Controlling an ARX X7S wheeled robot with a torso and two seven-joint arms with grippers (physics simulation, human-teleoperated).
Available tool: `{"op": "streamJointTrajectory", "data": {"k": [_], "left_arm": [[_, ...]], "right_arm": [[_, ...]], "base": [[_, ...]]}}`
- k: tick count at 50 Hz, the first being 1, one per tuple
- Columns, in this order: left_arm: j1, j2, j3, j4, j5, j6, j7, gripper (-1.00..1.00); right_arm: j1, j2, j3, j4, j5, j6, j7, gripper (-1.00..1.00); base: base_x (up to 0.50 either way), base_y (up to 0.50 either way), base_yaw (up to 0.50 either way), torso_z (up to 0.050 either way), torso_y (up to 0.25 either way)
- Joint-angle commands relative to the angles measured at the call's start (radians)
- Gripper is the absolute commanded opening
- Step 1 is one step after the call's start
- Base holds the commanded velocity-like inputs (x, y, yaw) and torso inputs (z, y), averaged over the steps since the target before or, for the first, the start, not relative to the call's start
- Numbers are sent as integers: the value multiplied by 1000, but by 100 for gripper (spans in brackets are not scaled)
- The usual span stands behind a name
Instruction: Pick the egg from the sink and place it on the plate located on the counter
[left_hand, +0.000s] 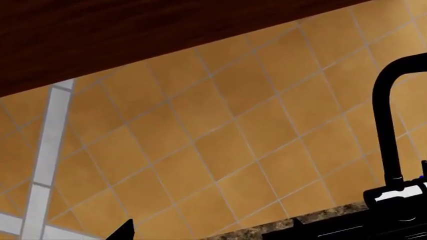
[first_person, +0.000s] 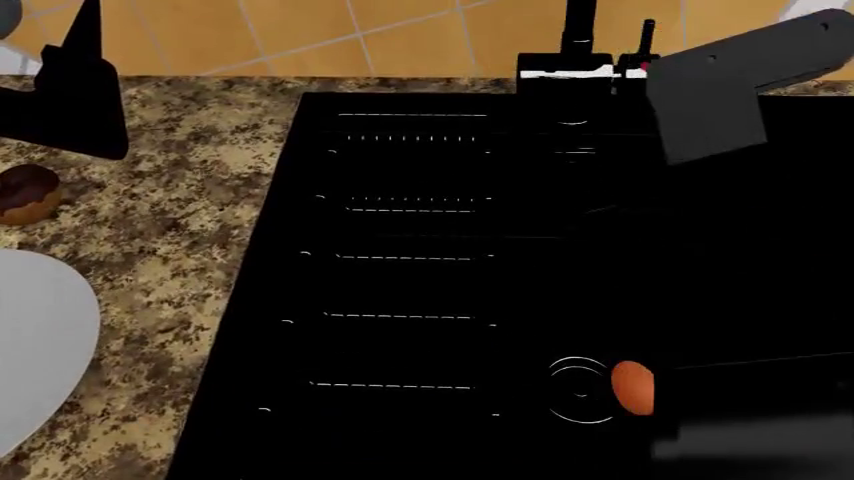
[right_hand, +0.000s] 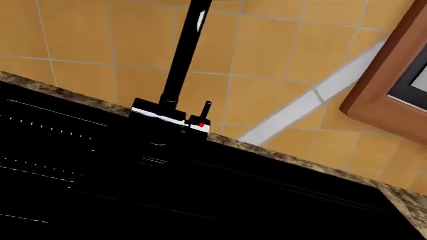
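The orange-brown egg (first_person: 633, 387) lies in the black sink (first_person: 400, 300), touching the right side of the round drain ring (first_person: 581, 390). The grey-white plate (first_person: 34, 345) lies on the speckled counter (first_person: 174, 220) at the left edge. My left gripper (first_person: 78, 85) hovers over the counter's far left, far from the egg. Its fingertips (left_hand: 123, 230) stand wide apart and empty in the left wrist view. My right arm (first_person: 714, 85) reaches over the sink's far right corner. Its jaws show against the black basin.
A chocolate-glazed doughnut (first_person: 27, 192) sits on the counter behind the plate, below the left gripper. The black faucet (first_person: 578, 40) stands at the sink's back rim; it also shows in the right wrist view (right_hand: 177, 75) and the left wrist view (left_hand: 390, 125). An orange tiled wall (first_person: 374, 30) rises behind.
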Motion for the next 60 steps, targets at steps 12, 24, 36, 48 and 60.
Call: {"op": "streamJointTrajectory", "data": {"k": [12,24,36,48,60], "left_arm": [[4,-1,1,-7,-9,8,-7,100],[9,-3,-1,-8,-14,13,-10,100],[16,-6,-3,-21,-19,27,-12,100],[33,-13,-7,-33,-23,46,-15,100],[30,-11,-1,-31,-27,43,-20,100]], "right_arm": [[45,84,-88,278,9,56,-63,100],[65,89,-148,411,6,76,-77,100],[56,66,-153,567,24,-25,-91,100],[76,22,-176,724,56,-129,-139,100],[81,15,-189,780,83,-168,-190,100]], "base": [[0,0,0,0,0],[0,0,0,0,0],[0,0,0,0,0],[0,0,0,0,0],[0,0,0,0,0]]}}
